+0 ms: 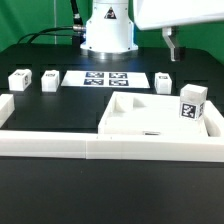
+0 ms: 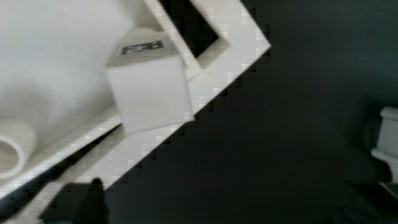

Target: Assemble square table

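Observation:
The square table's white slab lies on the black table, against the front border bar. One tagged leg block stands upright on the slab's corner at the exterior view's right. Three more leg blocks lie at the back: two at the left and one at the right. My gripper hangs above and behind the standing leg, apart from it. In the wrist view the slab and the standing leg show below my gripper. Its dark fingers stand wide apart with nothing between them.
The marker board lies at the back centre, before the robot base. White border bars run along the front and the left. A white block edge shows at the wrist view's rim.

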`<state>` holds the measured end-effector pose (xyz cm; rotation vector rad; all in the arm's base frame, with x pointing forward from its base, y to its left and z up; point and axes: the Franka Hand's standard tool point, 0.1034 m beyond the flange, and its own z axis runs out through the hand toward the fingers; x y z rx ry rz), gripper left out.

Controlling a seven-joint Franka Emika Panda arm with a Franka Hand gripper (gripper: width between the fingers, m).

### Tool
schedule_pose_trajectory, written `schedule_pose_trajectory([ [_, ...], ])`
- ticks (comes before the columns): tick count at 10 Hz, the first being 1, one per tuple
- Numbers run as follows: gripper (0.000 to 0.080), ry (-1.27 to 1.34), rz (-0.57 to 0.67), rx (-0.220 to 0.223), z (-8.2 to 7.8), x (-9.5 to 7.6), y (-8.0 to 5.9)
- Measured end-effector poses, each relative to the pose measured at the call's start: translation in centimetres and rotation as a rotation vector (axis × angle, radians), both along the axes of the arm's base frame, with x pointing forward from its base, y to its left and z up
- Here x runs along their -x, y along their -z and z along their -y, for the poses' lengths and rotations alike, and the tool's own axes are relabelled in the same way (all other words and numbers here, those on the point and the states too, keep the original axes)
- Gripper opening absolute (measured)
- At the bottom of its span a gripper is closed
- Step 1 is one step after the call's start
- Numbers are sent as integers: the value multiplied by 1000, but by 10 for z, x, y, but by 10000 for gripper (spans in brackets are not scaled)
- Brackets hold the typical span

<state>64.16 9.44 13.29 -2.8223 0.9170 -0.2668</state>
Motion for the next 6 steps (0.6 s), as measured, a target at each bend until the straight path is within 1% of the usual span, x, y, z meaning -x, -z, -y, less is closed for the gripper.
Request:
schedule_pose_trajectory([
  [2, 649, -103, 10, 25, 1, 0, 0],
  [3, 649, -178, 37, 51, 1, 1, 3],
  [4, 649, -235, 55, 74, -4, 11, 13],
  [5, 649, -331, 34, 98, -19, 19, 12],
  [6, 649, -544, 56, 150, -22, 19, 3],
])
